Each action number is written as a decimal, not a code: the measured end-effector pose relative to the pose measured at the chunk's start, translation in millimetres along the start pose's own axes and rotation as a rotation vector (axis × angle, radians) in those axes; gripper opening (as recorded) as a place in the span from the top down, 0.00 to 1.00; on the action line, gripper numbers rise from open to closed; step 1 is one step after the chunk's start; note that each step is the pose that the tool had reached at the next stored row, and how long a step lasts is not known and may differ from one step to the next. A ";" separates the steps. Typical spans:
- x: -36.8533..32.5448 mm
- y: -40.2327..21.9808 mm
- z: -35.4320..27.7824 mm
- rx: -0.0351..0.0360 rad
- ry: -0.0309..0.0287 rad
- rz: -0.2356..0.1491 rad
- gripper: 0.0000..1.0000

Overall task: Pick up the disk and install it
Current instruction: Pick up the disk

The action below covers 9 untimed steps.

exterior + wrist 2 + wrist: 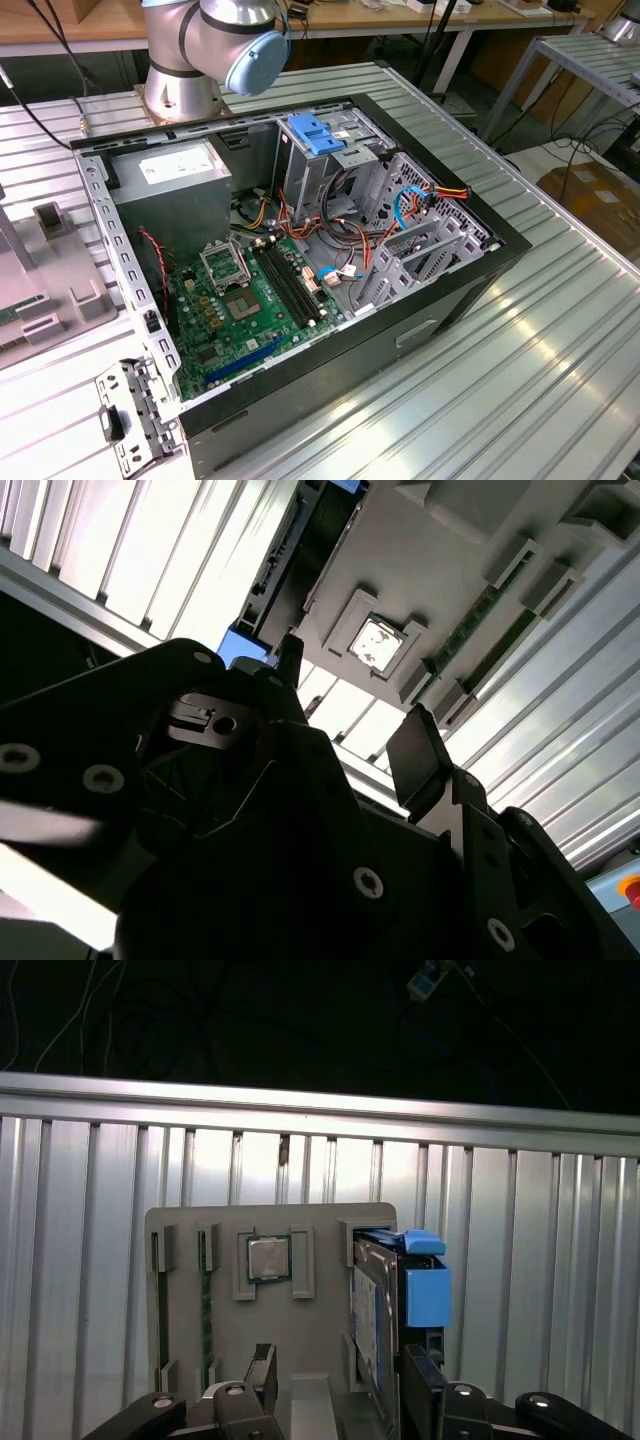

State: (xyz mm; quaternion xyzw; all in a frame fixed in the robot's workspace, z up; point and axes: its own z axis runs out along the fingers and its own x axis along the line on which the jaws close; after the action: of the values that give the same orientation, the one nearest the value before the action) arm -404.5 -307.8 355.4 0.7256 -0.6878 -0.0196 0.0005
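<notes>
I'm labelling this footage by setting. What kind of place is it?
Most likely a robotics lab bench set up for computer assembly: an opened desktop case with its motherboard exposed lies on a ribbed metal table by the robot arm, and a grey fixture holds the disk.

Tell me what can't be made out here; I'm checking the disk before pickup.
1. Disk label: first wrist view, seen edge-on.
2. Disk's end nearest the open gripper: same view, behind one finger.
3. Grey holder: cut off at the exterior view's left edge.
</notes>
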 end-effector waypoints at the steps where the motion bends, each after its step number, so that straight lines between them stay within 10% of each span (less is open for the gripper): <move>1: -0.5 0.3 0.5 0.0000 -0.0011 0.000 0.38; 9: -7.6 3.0 5.8 0.0002 -0.0061 0.000 0.38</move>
State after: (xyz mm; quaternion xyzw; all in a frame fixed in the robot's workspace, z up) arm -408.1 -300.2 349.9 0.7257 -0.6877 -0.0217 -0.0017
